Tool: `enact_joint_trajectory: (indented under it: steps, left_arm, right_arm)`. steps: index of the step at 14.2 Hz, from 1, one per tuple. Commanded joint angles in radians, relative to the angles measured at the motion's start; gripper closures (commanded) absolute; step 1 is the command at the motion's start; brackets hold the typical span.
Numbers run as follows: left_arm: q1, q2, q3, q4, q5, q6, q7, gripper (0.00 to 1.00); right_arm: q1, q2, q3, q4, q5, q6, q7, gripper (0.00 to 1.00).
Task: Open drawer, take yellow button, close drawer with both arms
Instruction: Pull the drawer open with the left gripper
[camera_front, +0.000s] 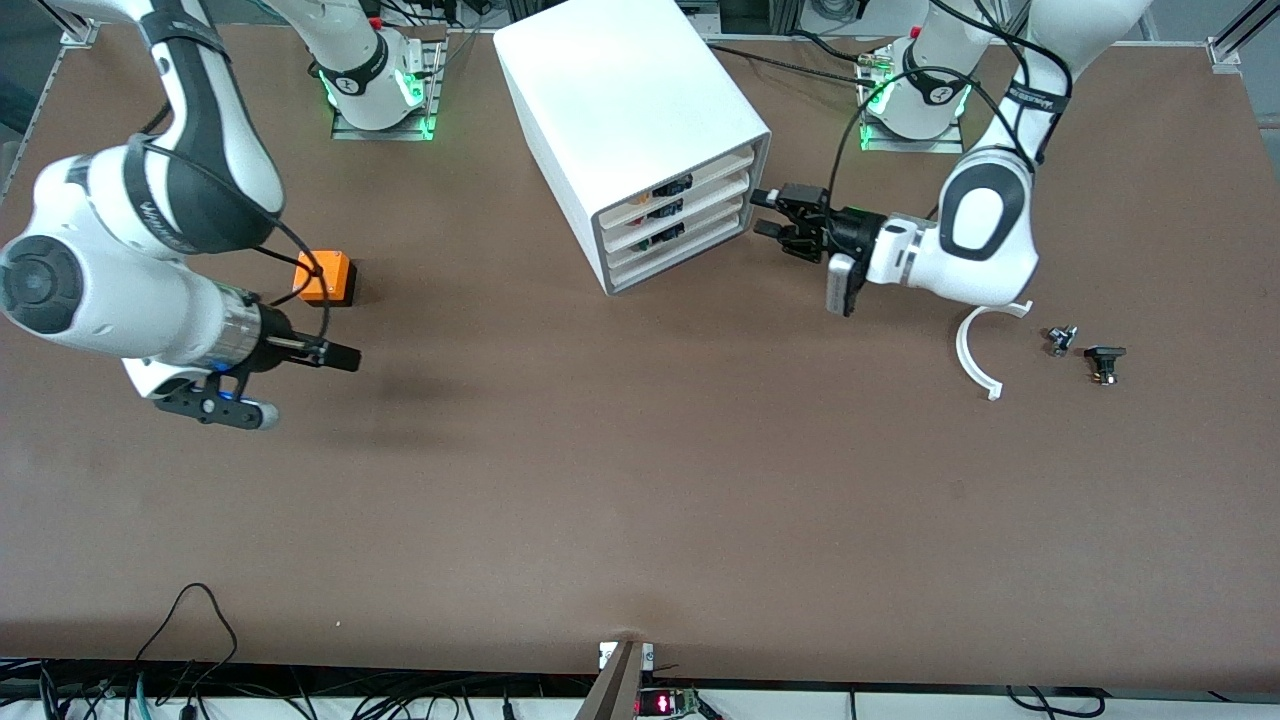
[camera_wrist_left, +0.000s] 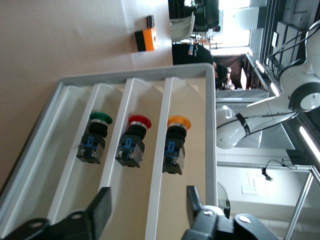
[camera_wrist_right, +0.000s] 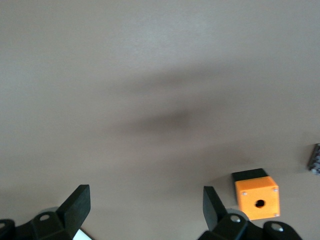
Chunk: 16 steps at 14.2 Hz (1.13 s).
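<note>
Front view: the white cabinet (camera_front: 632, 110) stands on the brown table (camera_front: 640, 480) between my two bases, its four open compartments turned toward the left arm's end of the table. The drawer (camera_front: 680, 183), uppermost of the four, has the other three below it. My left gripper (camera_front: 772, 213) hangs just in front of the open compartments, fingers spread apart and holding nothing. My right gripper (camera_front: 345, 356) waits over the table, well apart from the cabinet toward the right arm's end; here its fingers show end-on and I cannot tell their gap. An orange cube (camera_front: 324, 277) lies on the table near that gripper. Toward the left arm's end, well apart from the cabinet, lie a curved white part (camera_front: 975, 356) and two small dark parts (camera_front: 1062, 339) (camera_front: 1105, 361). Left wrist view: my left fingers (camera_wrist_left: 97, 212) stand wide before the cabinet's open face. The button (camera_wrist_left: 176, 145), orange-capped, rests in the drawer; a red-capped button (camera_wrist_left: 134, 143) lies in the second compartment and a green-capped button (camera_wrist_left: 95, 140) in the third. The orange cube (camera_wrist_left: 147, 39) shows farther off on the table. Right wrist view: my right fingers (camera_wrist_right: 76, 206) are wide apart and empty above bare table, with the orange cube (camera_wrist_right: 256, 196) just beside one fingertip.
</note>
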<state>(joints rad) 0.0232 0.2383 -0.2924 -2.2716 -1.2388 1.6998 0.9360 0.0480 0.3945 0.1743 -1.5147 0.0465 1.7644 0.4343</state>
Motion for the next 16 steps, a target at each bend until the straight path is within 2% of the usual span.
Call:
enact_joint_trajectory:
  steps: [1,3,5,8,13,14,16]
  left_arm:
    - [0.007,0.047,-0.054,-0.011,-0.024,0.011,0.044,0.52]
    - [0.007,0.079,-0.089,-0.014,-0.027,0.012,0.073,0.56]
    - [0.009,0.088,-0.090,-0.023,-0.027,0.011,0.098,0.56]
    - [0.007,0.088,-0.123,-0.055,-0.105,0.011,0.101,0.54]
    - [-0.002,0.088,-0.132,-0.060,-0.126,0.012,0.104,0.57]
    - [-0.005,0.088,-0.142,-0.066,-0.136,0.014,0.106,0.64]
    - [-0.006,0.088,-0.142,-0.066,-0.136,0.014,0.106,1.00]
  right_arm:
    - [0.081,0.044,-0.001,0.053,0.007,0.027,0.121,0.00]
    - [0.118,0.081,-0.001,0.109,0.007,0.032,0.206,0.00]
    - [0.150,0.111,-0.001,0.154,0.007,0.033,0.285,0.00]
    - [0.188,0.150,-0.001,0.220,0.007,0.033,0.383,0.00]
    - [0.243,0.213,-0.001,0.336,0.007,0.029,0.521,0.00]
    - [0.250,0.221,-0.003,0.346,0.007,0.029,0.529,0.00]
    - [0.253,0.231,-0.001,0.355,0.007,0.046,0.540,0.00]
